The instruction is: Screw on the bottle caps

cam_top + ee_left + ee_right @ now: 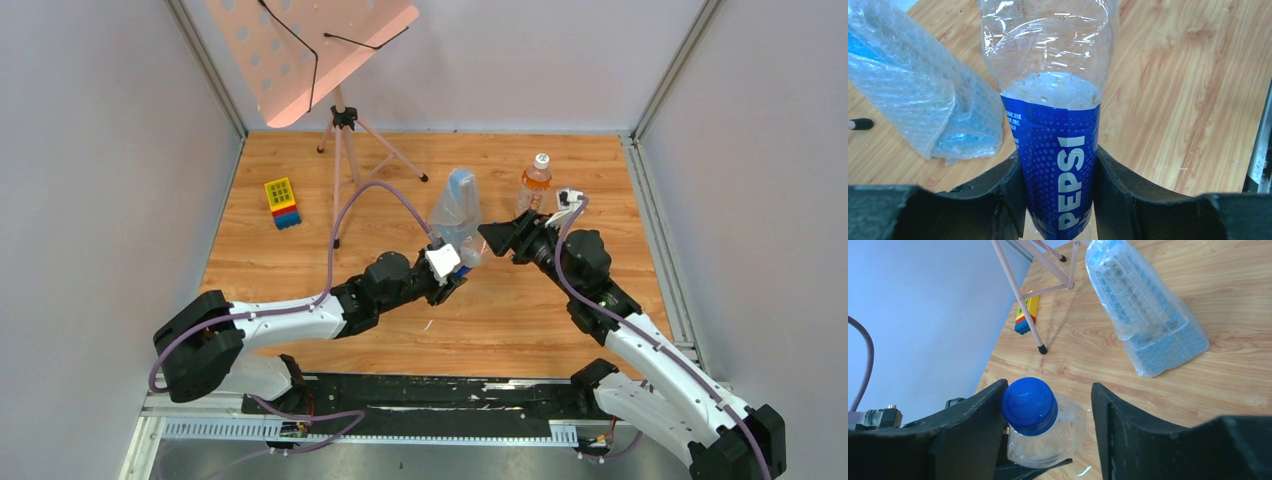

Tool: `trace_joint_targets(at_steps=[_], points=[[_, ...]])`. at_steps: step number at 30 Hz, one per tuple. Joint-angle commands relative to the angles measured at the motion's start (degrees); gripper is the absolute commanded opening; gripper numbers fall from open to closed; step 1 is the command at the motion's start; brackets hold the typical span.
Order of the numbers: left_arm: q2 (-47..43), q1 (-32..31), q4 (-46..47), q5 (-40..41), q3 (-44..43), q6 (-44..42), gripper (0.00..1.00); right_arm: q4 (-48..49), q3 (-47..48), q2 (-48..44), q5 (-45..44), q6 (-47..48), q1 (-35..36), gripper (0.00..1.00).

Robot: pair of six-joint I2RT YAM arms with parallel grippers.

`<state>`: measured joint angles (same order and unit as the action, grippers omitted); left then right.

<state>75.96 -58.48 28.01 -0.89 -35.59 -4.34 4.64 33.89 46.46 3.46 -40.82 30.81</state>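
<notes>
From above, the two arms meet near the middle of the wooden worktop, where the left hand and the right hand point at each other, and the Pepsi bottle between them is mostly hidden. Behind them stands a bluish bubble-wrap bag, and to the right of it, near the far edge, the orange bottle stands upright with the white cap on its neck, apart from both hands. A stack of toy blocks lies far to the left, and a pink stand is at the back. In the left wrist view, the left hand is clamped on the Pepsi bottle, both fingers pressing on the blue label, with the bag just beside it on the left. In the right wrist view, the blue cap sits on the neck of this bottle, between the jaws of the right hand; one finger touches the cap while the other stands clearly apart from it, so this hand is not closed on the cap
</notes>
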Motion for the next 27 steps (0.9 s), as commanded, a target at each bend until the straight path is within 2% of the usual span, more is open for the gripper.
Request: trace_joint_targets(at_steps=[1,5,7,9,10,12,14,18,23,27], points=[[-1.3,0.0,5.8,-1.6,0.4,1.5,0.51,5.2,0.1,0.7,2.6,1.3,-0.3,0.55],[-1.5,-0.1,6.5,-1.5,0.9,1.8,0.53,4.5,0.5,-0.1,3.2,4.6,-0.2,0.24],[-2.0,-0.1,6.5,-1.0,1.2,2.4,0.59,2.8,1.6,-0.6,3.2,7.4,-0.2,0.12],[-3.0,0.0,6.6,0.2,2.0,3.4,0.78,-0.1,3.5,-0.7,2.9,10.5,-0.3,0.04],[-3.4,0.0,6.6,0.6,2.3,3.6,0.94,-1.8,4.6,-0.7,2.7,12.5,-0.2,0.02],[-5.2,0.0,6.6,4.0,3.5,4.0,0.99,-6.1,7.0,-0.7,2.0,16.4,-0.2,0.01],[-8.8,0.0,4.4,7.6,4.0,6.2,1.0,-11.1,10.1,-0.2,-1.0,20.0,-0.2,0.0],[-14.7,1.5,-10.1,17.1,1.0,10.3,1.0,-17.4,14.1,1.6,-12.6,26.6,-0.2,0.0],[-19.6,9.0,-37.3,24.6,-8.2,17.1,1.0,-16.5,15.1,4.5,-27.3,32.3,-0.2,0.0],[-22.5,14.0,-49.0,31.5,-13.1,20.3,1.0,-13.8,15.3,8.1,-33.9,31.3,-0.2,0.0]])
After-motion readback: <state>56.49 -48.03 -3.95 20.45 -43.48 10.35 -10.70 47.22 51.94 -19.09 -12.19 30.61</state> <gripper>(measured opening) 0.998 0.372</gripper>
